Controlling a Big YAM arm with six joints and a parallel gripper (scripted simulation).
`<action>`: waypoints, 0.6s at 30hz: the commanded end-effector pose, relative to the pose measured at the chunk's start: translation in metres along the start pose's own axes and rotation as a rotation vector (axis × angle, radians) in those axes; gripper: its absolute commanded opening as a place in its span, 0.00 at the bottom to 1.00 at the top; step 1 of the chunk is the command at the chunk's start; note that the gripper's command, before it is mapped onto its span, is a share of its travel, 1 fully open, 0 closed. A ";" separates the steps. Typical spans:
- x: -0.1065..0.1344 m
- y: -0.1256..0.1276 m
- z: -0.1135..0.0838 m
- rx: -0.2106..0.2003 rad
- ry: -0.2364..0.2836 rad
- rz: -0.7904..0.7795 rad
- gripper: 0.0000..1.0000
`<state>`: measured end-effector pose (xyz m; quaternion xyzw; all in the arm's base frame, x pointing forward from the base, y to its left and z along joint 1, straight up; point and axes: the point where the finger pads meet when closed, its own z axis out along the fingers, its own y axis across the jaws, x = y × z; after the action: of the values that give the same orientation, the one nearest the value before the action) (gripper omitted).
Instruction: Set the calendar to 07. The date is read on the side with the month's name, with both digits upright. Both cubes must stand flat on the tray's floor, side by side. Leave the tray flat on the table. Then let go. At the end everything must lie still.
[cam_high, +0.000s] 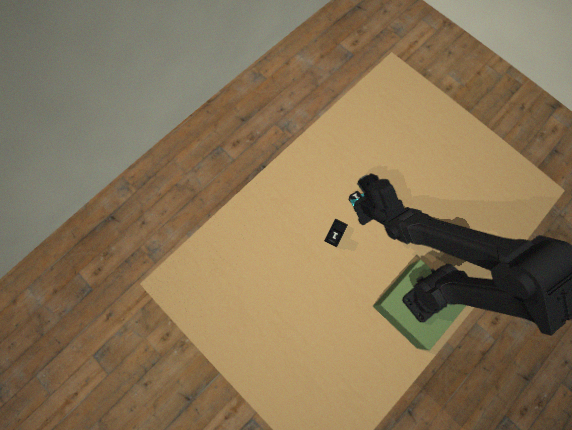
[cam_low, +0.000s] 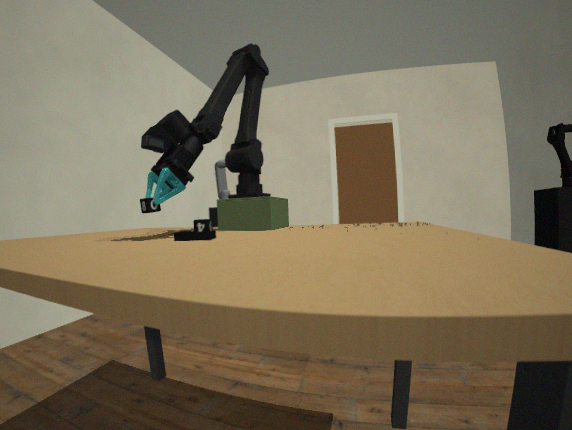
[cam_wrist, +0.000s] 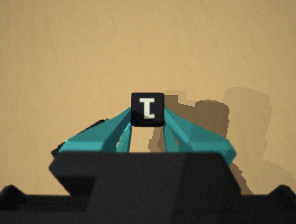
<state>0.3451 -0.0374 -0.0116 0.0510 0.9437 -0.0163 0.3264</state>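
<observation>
My gripper (cam_high: 355, 200) (cam_low: 152, 202) (cam_wrist: 147, 112) is shut on a black digit cube (cam_high: 354, 195) (cam_low: 149, 205) (cam_wrist: 147, 109) and holds it in the air, well above the table. In the wrist view the cube's facing side shows an upside-down 1. The black tray (cam_high: 342, 225) (cam_low: 184, 235) lies flat on the table, a little to the left of the gripper in the overhead view. A second black cube (cam_high: 335, 234) (cam_low: 202, 226) stands in the tray, and its side shows a 4 in the low side view. The tray's month name cannot be read.
The arm's green base block (cam_high: 431, 326) (cam_low: 253, 213) stands at the table's edge behind the tray. The tan table (cam_high: 280, 300) (cam_low: 310, 270) stretches wide on all sides. A brown door (cam_low: 366, 172) is in the far wall.
</observation>
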 end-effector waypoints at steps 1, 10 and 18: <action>-0.042 0.002 -0.001 -0.002 -0.002 0.001 0.27; -0.045 0.002 -0.005 -0.002 0.078 0.000 0.27; -0.036 0.001 0.003 -0.002 0.207 -0.001 0.27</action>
<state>0.3439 -0.0373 -0.0080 0.0527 0.9723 -0.0109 0.2273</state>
